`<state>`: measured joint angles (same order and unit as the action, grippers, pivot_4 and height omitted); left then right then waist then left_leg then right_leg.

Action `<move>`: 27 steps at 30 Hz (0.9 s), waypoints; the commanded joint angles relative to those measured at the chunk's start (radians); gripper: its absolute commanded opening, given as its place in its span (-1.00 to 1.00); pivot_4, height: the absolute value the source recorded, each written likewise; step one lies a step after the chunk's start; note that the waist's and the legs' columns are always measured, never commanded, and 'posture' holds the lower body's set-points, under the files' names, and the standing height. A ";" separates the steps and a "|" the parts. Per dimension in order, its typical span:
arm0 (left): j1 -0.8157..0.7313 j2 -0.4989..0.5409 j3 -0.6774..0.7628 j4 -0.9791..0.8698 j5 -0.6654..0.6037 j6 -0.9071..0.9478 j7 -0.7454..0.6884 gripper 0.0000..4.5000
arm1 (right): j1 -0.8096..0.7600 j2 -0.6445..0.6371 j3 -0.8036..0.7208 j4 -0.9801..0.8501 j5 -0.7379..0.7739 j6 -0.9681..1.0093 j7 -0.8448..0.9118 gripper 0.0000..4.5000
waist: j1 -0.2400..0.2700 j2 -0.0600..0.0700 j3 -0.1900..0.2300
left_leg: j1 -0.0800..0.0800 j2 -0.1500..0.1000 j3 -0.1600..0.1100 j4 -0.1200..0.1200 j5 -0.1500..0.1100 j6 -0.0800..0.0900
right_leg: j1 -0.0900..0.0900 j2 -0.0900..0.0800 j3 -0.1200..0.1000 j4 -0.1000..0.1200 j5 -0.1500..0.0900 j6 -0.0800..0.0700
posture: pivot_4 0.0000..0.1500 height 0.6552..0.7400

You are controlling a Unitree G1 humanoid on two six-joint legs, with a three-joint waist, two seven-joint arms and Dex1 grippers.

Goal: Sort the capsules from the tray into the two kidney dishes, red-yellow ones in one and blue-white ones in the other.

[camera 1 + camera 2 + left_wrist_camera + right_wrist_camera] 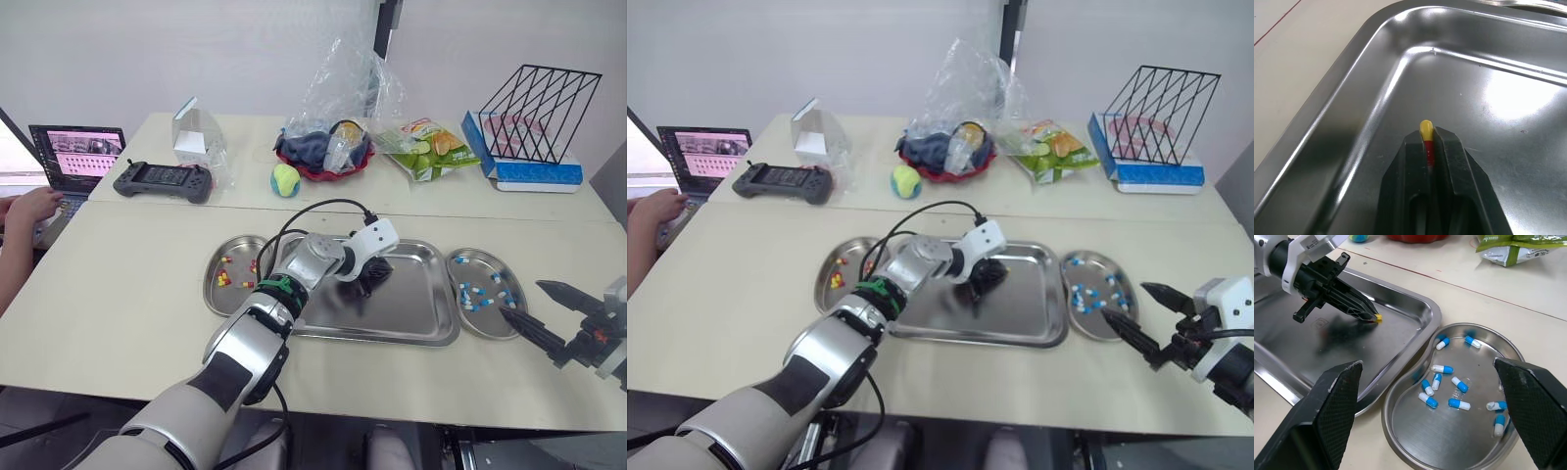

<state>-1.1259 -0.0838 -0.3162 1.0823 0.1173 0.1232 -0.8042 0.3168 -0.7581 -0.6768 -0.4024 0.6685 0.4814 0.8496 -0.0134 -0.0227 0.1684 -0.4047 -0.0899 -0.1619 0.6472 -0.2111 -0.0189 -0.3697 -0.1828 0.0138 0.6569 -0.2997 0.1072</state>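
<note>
My left gripper (369, 285) is over the steel tray (416, 318), shut on a red-yellow capsule (1426, 138) whose yellow end pokes out past the fingertips. The same capsule (1378, 318) shows close above the tray floor in the right wrist view. The left kidney dish (212, 286) holds a few red-yellow capsules (223, 279). Several blue-white capsules (1442, 368) lie in the right kidney dish (487, 334). My right gripper (520, 300) hovers open just right of that dish, with nothing between its fingers (1332, 411).
At the back stand a game controller (163, 180), a tennis ball (285, 179), a red bowl under a plastic bag (325, 147), a snack bag (431, 147) and a wire rack on a blue box (534, 132). A person's hand (29, 208) rests at a laptop (76, 155), far left.
</note>
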 commanded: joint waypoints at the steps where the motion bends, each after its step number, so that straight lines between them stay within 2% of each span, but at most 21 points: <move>1: -0.005 -0.003 -0.002 0.017 0.022 0.004 -0.001 -0.99 | -0.010 0.003 -0.012 -0.013 0.001 -0.023 -0.001 1.00 | 0.000 0.000 0.000 | 0.000 0.000 0.000 0.000 0.000 0.000 | 0.000 0.000 0.000 0.000 0.000 0.000 | 1.00 0.98; 6: -0.012 0.034 0.050 -0.038 -0.023 0.031 -0.038 -0.99 | -0.022 0.001 -0.001 -0.009 0.003 -0.020 0.000 1.00 | -0.001 0.000 0.000 | 0.000 0.000 0.000 0.000 0.000 0.000 | 0.000 0.000 0.000 0.000 0.000 0.000 | 1.00 0.98; 10: 0.004 0.111 0.086 -0.194 -0.058 0.100 -0.108 -0.99 | -0.045 -0.006 0.017 -0.014 0.038 0.001 0.022 1.00 | -0.013 0.000 0.000 | -0.001 0.000 0.000 0.000 0.000 0.000 | -0.002 0.000 0.000 0.001 0.000 0.000 | 1.00 0.98; 14: 0.069 0.338 0.197 -0.531 -0.193 0.311 -0.268 -0.99 | -0.123 -0.042 0.088 -0.016 0.085 0.048 0.056 1.00 | -0.036 0.001 0.000 | 0.000 0.001 0.000 -0.001 0.000 0.000 | -0.002 0.000 0.000 0.002 0.000 0.000 | 1.00 0.98; 16: 0.101 0.441 0.245 -0.618 -0.258 0.376 -0.342 -0.99 | -0.152 -0.057 0.110 -0.003 0.085 0.058 0.067 1.00 | -0.049 0.002 -0.001 | 0.000 0.002 -0.001 -0.001 0.000 0.000 | -0.003 0.001 0.000 0.003 0.000 0.000 | 1.00 0.98; 19: 0.179 0.677 0.278 -0.677 -0.276 0.355 -0.474 -0.99 | -0.209 -0.087 0.155 0.047 0.074 0.065 0.099 1.00 | -0.054 0.002 -0.001 | 0.001 0.001 -0.002 -0.001 0.000 0.000 | -0.002 0.001 0.000 0.004 0.000 0.000 | 1.00 0.98; 24: 0.255 0.845 0.337 -0.678 -0.309 0.366 -0.505 -0.99 | -0.295 -0.113 0.226 0.118 0.059 0.066 0.140 1.00 | -0.030 0.002 -0.001 | 0.001 0.000 -0.003 0.000 0.000 -0.001 | -0.001 0.000 -0.001 0.003 0.000 0.000 | 1.00 0.98; 27: 0.334 0.903 0.369 -0.728 -0.343 0.372 -0.529 -0.99 | -0.349 -0.124 0.273 0.156 0.055 0.067 0.170 1.00 | -0.030 0.002 -0.001 | 0.000 0.000 -0.004 0.001 0.000 -0.001 | -0.002 0.001 -0.001 0.004 0.000 0.000 | 1.00 0.98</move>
<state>-0.7978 0.8019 0.0216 0.4039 -0.1920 0.4906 -1.3160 -0.0163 -0.8658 -0.4046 -0.2567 0.7253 0.5437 1.0016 -0.0431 -0.0210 0.1675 -0.4045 -0.0896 -0.1660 0.6480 -0.2108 -0.0195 -0.3713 -0.1822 0.0131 0.6608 -0.2997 0.1070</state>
